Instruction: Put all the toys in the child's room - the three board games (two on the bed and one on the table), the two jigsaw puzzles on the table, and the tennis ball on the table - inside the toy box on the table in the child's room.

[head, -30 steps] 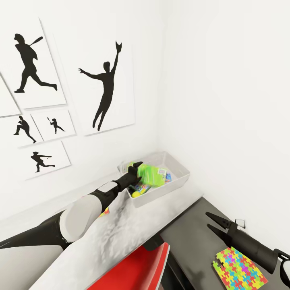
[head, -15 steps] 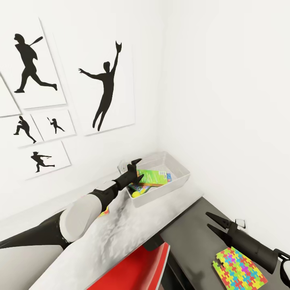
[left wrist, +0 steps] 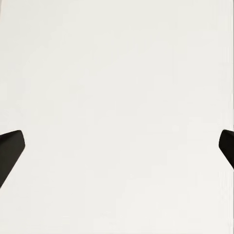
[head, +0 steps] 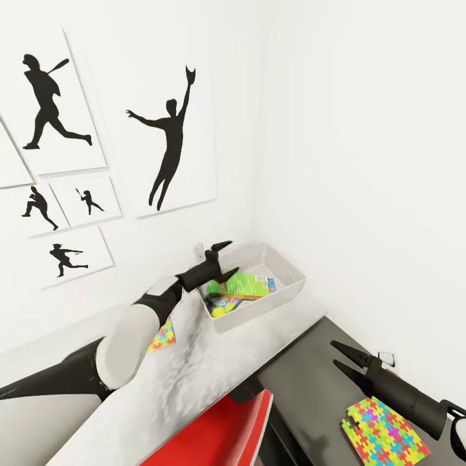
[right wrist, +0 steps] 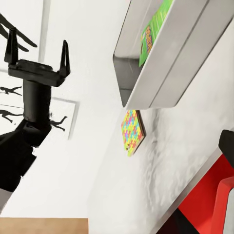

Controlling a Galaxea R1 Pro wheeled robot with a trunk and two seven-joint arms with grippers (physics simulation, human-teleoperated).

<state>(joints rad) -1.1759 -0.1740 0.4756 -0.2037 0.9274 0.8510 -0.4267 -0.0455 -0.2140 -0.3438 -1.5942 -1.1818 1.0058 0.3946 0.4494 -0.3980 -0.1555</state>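
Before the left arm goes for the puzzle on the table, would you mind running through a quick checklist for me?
1. left gripper empty and open: ok, fingers spread, nothing between them.
2. green board game inside the toy box: ok, lying in the tray.
3. tennis ball in the toy box: ok, by the near wall.
4. jigsaw puzzle on the table: not ok, outside the box, beside the left forearm.
5. second jigsaw puzzle on the dark cabinet: not ok, outside the box.
6. right gripper free: ok, open, holding nothing.
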